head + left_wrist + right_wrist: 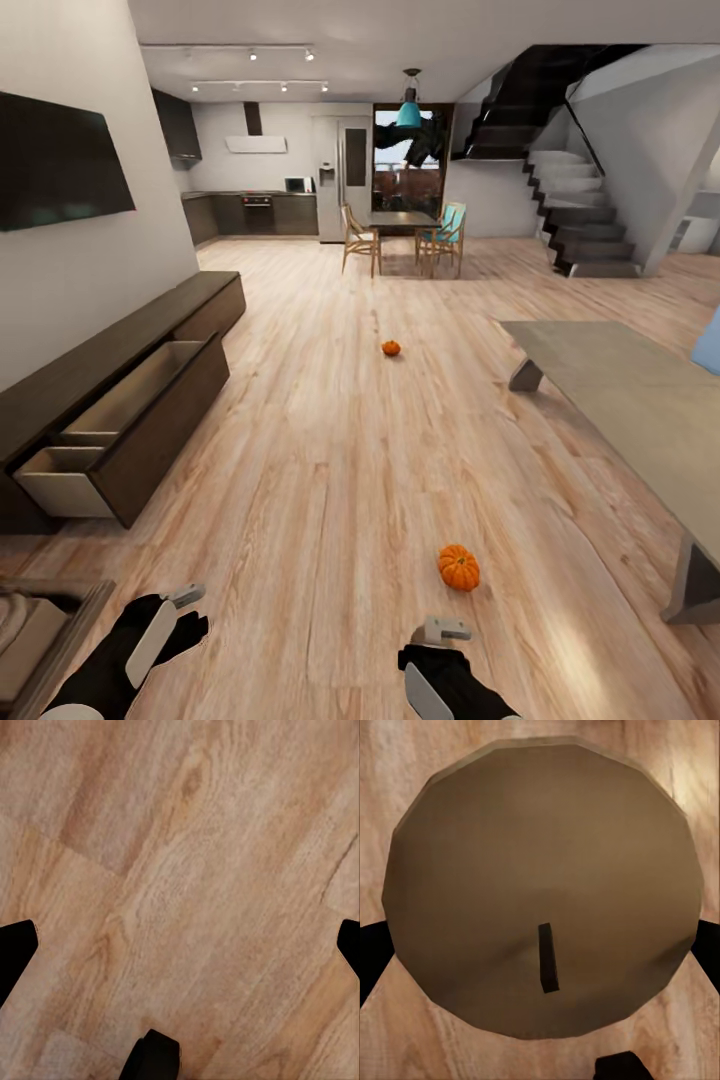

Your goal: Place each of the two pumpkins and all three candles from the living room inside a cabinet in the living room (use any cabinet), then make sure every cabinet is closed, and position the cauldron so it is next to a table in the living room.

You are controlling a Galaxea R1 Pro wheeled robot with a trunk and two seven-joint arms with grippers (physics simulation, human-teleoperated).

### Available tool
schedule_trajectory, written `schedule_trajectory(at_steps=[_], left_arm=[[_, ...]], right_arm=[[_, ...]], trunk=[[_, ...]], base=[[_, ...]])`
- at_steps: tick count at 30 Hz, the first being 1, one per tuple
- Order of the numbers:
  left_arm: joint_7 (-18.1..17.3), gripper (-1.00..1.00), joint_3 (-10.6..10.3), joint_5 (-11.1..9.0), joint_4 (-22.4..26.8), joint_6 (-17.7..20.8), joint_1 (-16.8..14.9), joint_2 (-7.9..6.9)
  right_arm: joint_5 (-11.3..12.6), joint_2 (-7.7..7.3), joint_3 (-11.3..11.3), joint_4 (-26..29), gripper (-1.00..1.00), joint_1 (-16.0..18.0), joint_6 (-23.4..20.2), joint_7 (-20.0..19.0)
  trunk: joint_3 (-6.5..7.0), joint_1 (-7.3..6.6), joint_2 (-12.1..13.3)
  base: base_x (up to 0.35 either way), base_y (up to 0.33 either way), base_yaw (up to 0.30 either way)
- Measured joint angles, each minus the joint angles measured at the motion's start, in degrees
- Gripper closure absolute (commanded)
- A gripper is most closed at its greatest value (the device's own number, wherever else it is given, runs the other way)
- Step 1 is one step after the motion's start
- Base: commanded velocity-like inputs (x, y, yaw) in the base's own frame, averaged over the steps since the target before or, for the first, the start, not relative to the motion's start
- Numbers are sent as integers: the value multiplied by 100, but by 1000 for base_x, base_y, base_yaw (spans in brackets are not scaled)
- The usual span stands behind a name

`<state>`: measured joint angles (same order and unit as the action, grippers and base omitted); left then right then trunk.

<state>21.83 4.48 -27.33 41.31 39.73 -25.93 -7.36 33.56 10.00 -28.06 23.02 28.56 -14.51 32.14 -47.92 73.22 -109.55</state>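
Right tool [540, 945] pinches a candle [540, 892]; left tool [180, 945] is spread over bare floor [180, 832]. Near pumpkin [459, 567] lies at 12 o'clock of the right tool. Cabinet [120, 400] drawer stands open.

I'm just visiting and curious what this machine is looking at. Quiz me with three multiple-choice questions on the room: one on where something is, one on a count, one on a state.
1. Where does the nearer pumpkin lie?
A. On the grey table
B. On the wooden floor
C. Inside the drawer

2. How many orange pumpkins are in the head view?
A. One
B. Two
C. Four

3. What state is the long dark cabinet by the wall in?
A. Its drawer is pulled out
B. Everything is shut
C. It has tipped over

Answers:
1. B: it sits on bare floorboards, apart from the table and the cabinet.
2. B: one lies close by and a farther pumpkin lies toward the dining chairs.
3. A: the pale inside of the drawer shows, and its dark front stands out from the unit.
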Motion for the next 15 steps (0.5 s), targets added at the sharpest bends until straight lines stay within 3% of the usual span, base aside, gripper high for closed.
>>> schedule_trajectory(at_steps=[9,15], left_arm=[[-3,-100,-29,7,0,0,0,6],[-3,-100,-43,8,0,0,0,7]], right_arm=[[2,0,-5,0,100,0,-56,11],[1,0,-5,25,100,0,-6,5]], trunk=[[2,0,0],[-2,0,0]], base=[[304,127,280],[323,16,60]])
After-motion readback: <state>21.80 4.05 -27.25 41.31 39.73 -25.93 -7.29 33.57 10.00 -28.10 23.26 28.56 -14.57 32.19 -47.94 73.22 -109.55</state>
